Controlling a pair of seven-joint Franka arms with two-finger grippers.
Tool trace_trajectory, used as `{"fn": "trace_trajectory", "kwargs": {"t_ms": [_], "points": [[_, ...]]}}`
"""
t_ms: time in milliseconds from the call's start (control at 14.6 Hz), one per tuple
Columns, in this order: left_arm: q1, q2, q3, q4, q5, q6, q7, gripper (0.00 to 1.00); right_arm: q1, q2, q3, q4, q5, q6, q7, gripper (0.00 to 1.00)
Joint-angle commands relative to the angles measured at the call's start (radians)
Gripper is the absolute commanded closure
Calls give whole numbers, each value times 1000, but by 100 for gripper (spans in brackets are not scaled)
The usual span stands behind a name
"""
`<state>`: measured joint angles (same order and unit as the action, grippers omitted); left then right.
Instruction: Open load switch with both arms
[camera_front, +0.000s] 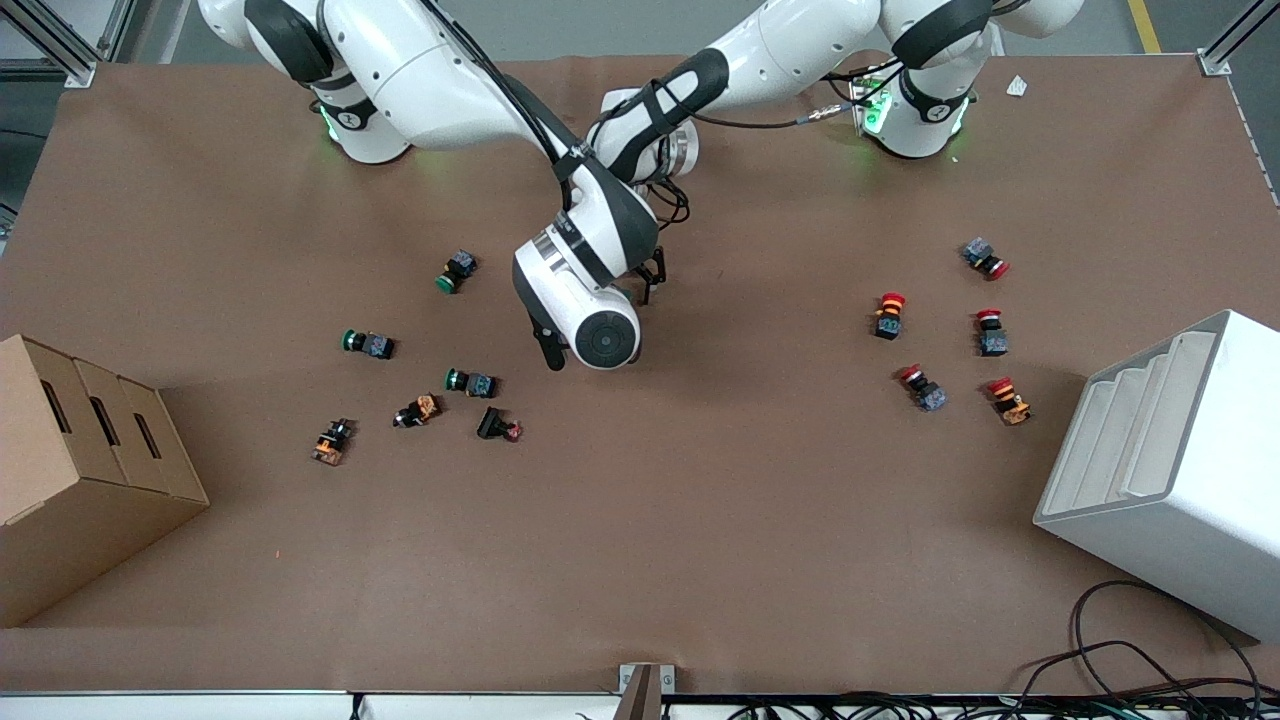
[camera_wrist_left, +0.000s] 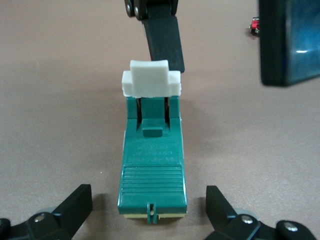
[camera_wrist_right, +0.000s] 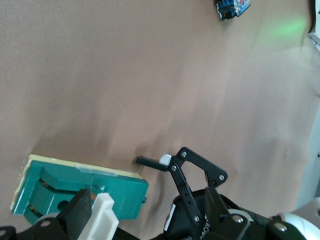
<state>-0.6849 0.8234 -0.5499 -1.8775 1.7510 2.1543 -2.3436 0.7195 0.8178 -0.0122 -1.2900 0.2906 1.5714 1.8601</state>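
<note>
A brown table (camera_front: 700, 520) carries a cardboard box (camera_front: 70, 470) at the right arm's end and a white stepped bin (camera_front: 1190, 440) at the left arm's end. Green-capped push-buttons (camera_front: 368, 344) lie scattered near the box, with orange-bodied ones (camera_front: 332, 441) nearer the camera; red-capped push-buttons (camera_front: 889, 314) cluster near the bin. Black cables (camera_front: 1130, 660) trail beside the table's near edge

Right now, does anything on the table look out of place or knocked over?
Mostly no. The push-buttons lie tipped on their sides in two loose clusters, like the black one with its red cap down on the mat. The load switch sits flat, its white toggle raised, between the left gripper's open fingers. The right gripper is at the toggle.
</note>
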Motion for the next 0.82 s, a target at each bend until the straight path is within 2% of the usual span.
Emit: {"fn": "trace_trajectory", "kwargs": {"t_ms": [0,273,478,752], "points": [[-1,48,28,8,25,12,-33,0,-6,-26,8,-11,27,-25,4,0],[-8,52,28,6,25,-1,-34,0,9,-17,12,-14,38,-11,8,0],[-57,83,31,8,30,-77,-113,0,23,-8,12,-37,39,38,7,0],[-107,86,67,8,48,-103,-161,0,49,0,12,-77,36,85,4,0]]}}
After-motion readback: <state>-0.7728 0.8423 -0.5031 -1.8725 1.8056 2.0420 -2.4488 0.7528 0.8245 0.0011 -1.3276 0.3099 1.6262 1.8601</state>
